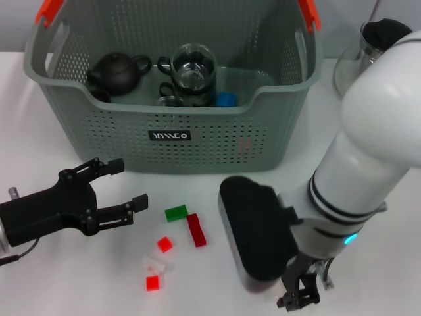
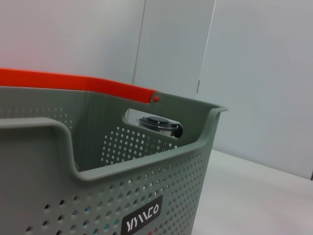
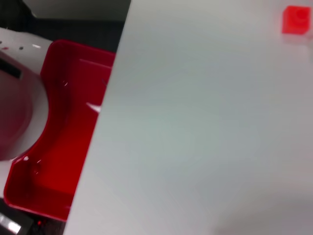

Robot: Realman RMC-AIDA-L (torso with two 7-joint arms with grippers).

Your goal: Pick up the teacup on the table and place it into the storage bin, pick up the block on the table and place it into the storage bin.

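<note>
The grey-green storage bin (image 1: 197, 141) stands at the back of the table and fills the left wrist view (image 2: 146, 186). Inside it lie a dark teapot (image 1: 117, 71), glass teacups (image 1: 194, 66) and a blue block (image 1: 226, 99). No teacup shows on the table. In front of the bin lie loose blocks: a green one (image 1: 175, 212), a dark red one (image 1: 196, 230) and two small red ones (image 1: 165, 244) (image 1: 152, 283). My left gripper (image 1: 130, 183) is open, low over the table, just left of the blocks, holding nothing. My right gripper (image 1: 301, 296) hangs at the front edge, right of the blocks.
A glass pitcher with a black lid (image 1: 371, 49) stands right of the bin, its lid (image 2: 159, 125) showing through the bin's handle opening. A clear block (image 1: 158, 266) lies among the red ones. A red bin (image 3: 63, 147) sits below the table's edge.
</note>
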